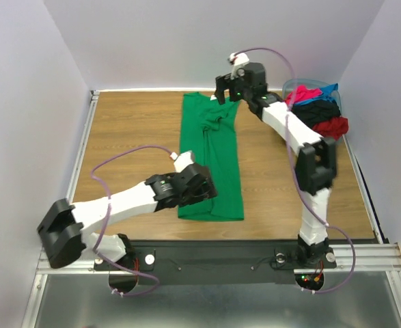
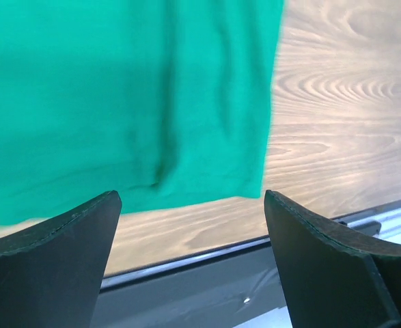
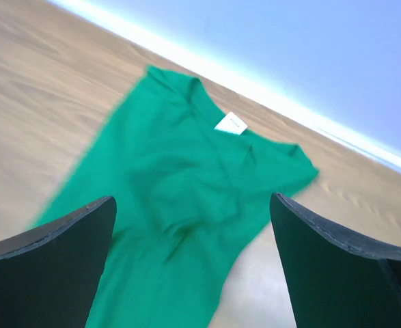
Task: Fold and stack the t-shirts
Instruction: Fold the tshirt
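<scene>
Entry, wooden table (image 1: 132,130), listed from the left edge across. Left arm: we recorded it reaching in from the near-left corner, low over the board, with the left gripper (image 1: 205,188) at the near-left corner of the green t-shirt (image 1: 210,157), by the hem. In the left wrist view that gripper (image 2: 191,198) stood wide, its two dark fingers (image 2: 57,273) well apart with nothing between them. The hem of the green t-shirt (image 2: 132,102) and bare wood (image 2: 337,123) lay beyond, with the dark rail (image 2: 207,280) along the table's near edge. We could not tell from above whether the fingers touched the cloth. Green t-shirt: it lay flat at mid-table as a long narrow band running from far to near, collar end far and hem end near, rumpled in the upper part. Right arm: we noted it rising from the near-right base and stretching to the far side, with the right gripper (image 1: 226,96) over the collar end. In the right wrist view that gripper (image 3: 192,198) was likewise spread wide and held nothing. Beyond its fingers (image 3: 343,266) we saw the green t-shirt (image 3: 186,198) slightly blurred, with a white neck label (image 3: 231,124) showing. Far right: a grey-blue bin (image 1: 290,85) stood against the right wall, heaped with loose shirts, the pink-red t-shirt (image 1: 299,94) and blue t-shirt (image 1: 326,92) on top, the black t-shirt (image 1: 320,113) under them, and the red t-shirt (image 1: 333,126) spilling nearest, all well apart from the green one.
</scene>
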Robot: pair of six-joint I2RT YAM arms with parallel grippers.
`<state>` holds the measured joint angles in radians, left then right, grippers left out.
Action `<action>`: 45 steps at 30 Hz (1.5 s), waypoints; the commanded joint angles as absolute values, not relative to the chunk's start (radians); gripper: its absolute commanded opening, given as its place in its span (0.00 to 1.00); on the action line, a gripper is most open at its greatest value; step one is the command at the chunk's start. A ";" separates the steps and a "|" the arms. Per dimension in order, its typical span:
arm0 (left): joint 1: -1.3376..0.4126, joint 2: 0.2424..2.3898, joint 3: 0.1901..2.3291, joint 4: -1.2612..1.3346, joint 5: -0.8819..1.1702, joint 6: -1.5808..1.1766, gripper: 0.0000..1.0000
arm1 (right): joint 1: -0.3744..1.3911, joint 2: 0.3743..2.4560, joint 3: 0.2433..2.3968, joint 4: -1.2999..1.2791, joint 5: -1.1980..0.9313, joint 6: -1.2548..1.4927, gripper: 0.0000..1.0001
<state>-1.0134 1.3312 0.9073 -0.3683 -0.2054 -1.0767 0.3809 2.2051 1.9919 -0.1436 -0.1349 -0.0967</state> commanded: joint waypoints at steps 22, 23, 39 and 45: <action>-0.845 1.086 0.462 -0.281 -0.166 -1.098 0.79 | 0.756 1.066 0.549 -0.336 -0.038 0.779 1.00; -0.844 1.101 0.462 -0.278 -0.163 -1.097 0.75 | 0.770 1.081 0.542 -0.334 -0.029 0.791 1.00; -0.845 1.167 0.433 -0.224 -0.110 -1.091 0.02 | 0.844 1.219 0.534 -0.324 0.084 0.887 0.62; -0.847 1.149 0.419 -0.209 -0.074 -1.085 0.00 | 0.861 1.206 0.523 -0.322 -0.011 0.865 0.00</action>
